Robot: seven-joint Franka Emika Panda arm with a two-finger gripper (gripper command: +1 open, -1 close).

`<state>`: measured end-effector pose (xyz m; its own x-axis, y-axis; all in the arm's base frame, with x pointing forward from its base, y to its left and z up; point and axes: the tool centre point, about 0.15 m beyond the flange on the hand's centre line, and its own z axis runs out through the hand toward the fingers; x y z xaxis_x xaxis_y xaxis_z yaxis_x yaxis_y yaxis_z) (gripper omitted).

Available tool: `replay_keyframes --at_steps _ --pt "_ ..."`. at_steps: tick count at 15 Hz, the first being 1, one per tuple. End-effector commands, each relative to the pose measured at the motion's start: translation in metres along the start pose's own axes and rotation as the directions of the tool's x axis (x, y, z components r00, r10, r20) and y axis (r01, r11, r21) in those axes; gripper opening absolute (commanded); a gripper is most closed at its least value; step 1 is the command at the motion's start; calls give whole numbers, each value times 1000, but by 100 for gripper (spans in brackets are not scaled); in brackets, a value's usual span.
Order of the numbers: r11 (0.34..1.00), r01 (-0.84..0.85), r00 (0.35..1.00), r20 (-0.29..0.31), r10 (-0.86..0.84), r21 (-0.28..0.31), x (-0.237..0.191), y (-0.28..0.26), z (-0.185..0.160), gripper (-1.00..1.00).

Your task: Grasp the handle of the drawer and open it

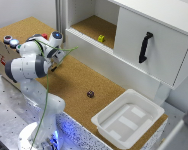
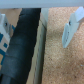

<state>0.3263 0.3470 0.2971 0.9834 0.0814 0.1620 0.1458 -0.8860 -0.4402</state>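
Black handle (image 1: 145, 47) on white drawer (image 1: 151, 45), well apart from hand (image 1: 59, 56), gripper open

The drawer (image 1: 153, 42) runs past the exterior view's top and right edges. The arm's own links hide the fingers there. The dark thing (image 1: 90, 93) on the table (image 1: 69, 82) is too small to name. The wrist view is blurred; a pale finger (image 2: 70, 31) shows at each side, cut by the edge.
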Motion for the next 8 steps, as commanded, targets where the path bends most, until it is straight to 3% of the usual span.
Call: replay_keyframes --at_steps 1,5,6,8 --pt "996 28 1000 -8 -28 82 10 -4 12 100" --pt "996 32 999 -10 -32 81 9 -4 9 100" --pt "996 36 999 -8 -35 81 8 -4 10 -100" --pt "995 49 999 -5 -49 89 8 -6 11 -100"
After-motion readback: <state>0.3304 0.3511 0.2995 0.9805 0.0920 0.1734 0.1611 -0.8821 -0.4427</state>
